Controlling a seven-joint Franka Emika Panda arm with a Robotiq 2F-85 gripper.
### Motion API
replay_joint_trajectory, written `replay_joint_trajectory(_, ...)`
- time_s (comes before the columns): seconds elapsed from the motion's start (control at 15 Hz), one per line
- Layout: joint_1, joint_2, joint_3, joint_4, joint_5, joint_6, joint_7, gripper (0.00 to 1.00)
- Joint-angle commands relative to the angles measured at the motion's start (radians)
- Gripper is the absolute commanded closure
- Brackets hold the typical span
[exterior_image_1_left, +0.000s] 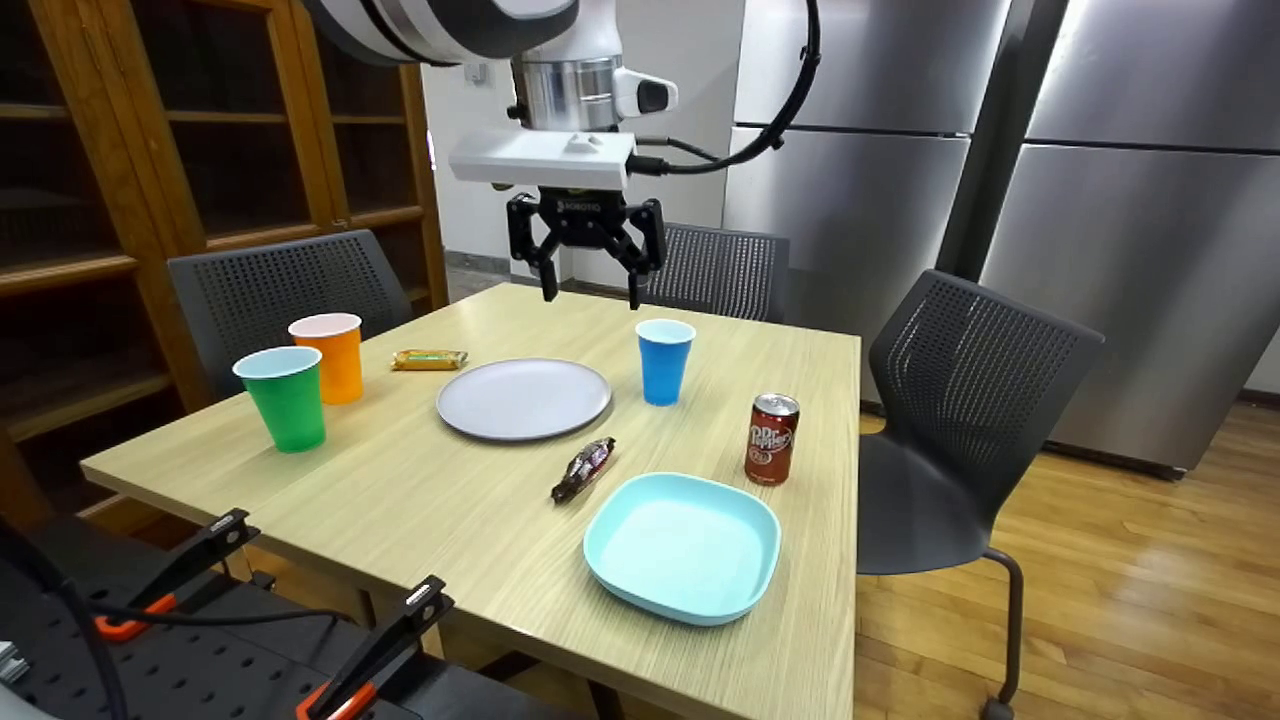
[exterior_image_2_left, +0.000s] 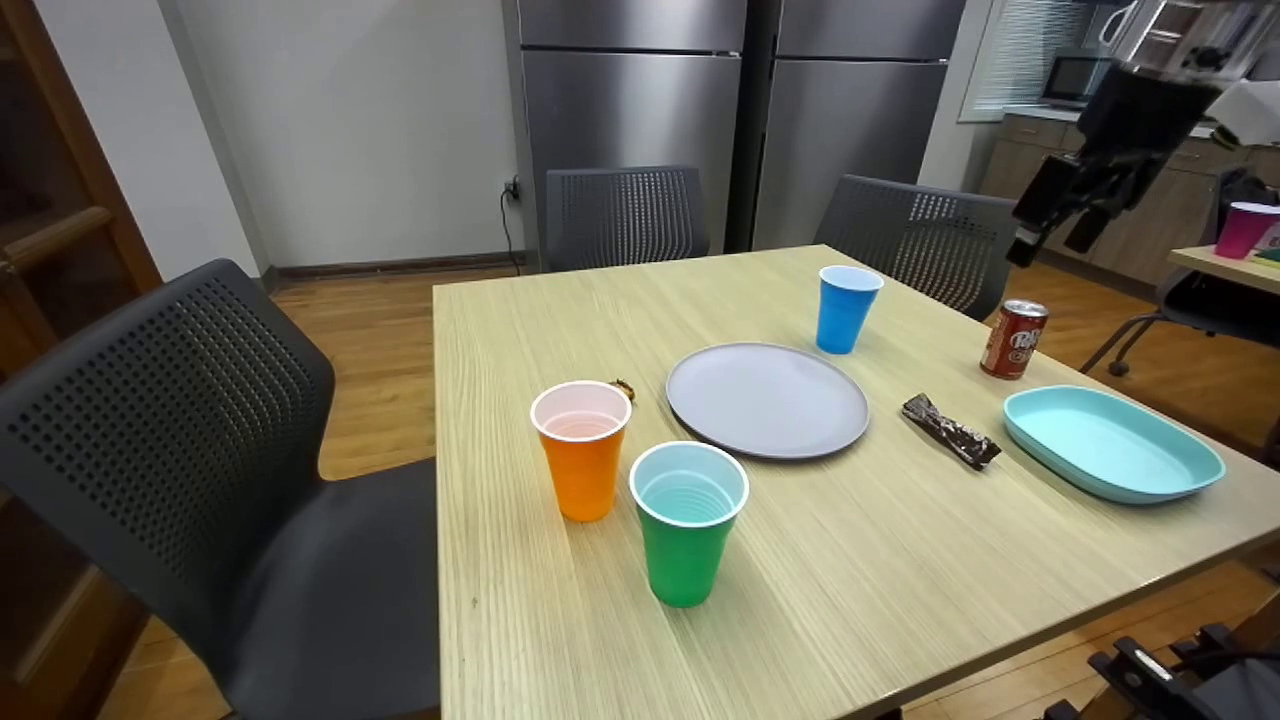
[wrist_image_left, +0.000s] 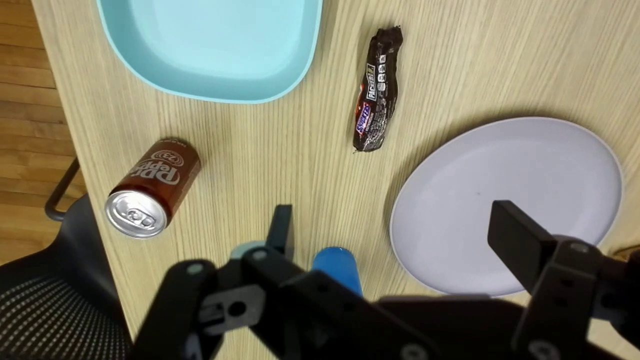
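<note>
Surface before me: a table (exterior_image_1_left: 430, 500), pale wood grain. On it I record a round grey plate (exterior_image_1_left: 524, 400) near the middle, a blue cup (exterior_image_1_left: 664, 365) upright just beside it. On the plate's other side I note a green cup (exterior_image_2_left: 686, 565) and an orange cup (exterior_image_2_left: 583, 475) — both upright, near each other. A gold-wrapped bar (exterior_image_1_left: 429, 360) lies close to the plate's rim. A brown-wrapped Snickers bar (wrist_image_left: 378, 92) lies between the plate and a teal dish (exterior_image_1_left: 683, 545); near the dish, close to the table's edge — a Dr Pepper can (wrist_image_left: 156, 182), upright.
</note>
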Motion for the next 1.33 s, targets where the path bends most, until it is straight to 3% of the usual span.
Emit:
replay_joint_trajectory(0.0, -0.018, 0.163, 0.056, 0.119, 0.068, 0.017, -0.016, 0.00)
replay_joint_trajectory(0.2, -0.046, 0.285, 0.109, 0.207, 0.101, 0.013, -0.006, 0.00)
replay_joint_trajectory(0.47, -0.064, 0.407, 0.126, 0.300, 0.033, 0.001, 0.080, 0.00)
replay_joint_trajectory(0.53, -0.078, 0.345, 0.144, 0.235, 0.039, 0.012, 0.046, 0.00)
replay_joint_trajectory(1.27, -0.097, 0.412, 0.171, 0.265, 0.039, 0.012, 0.046, 0.00)
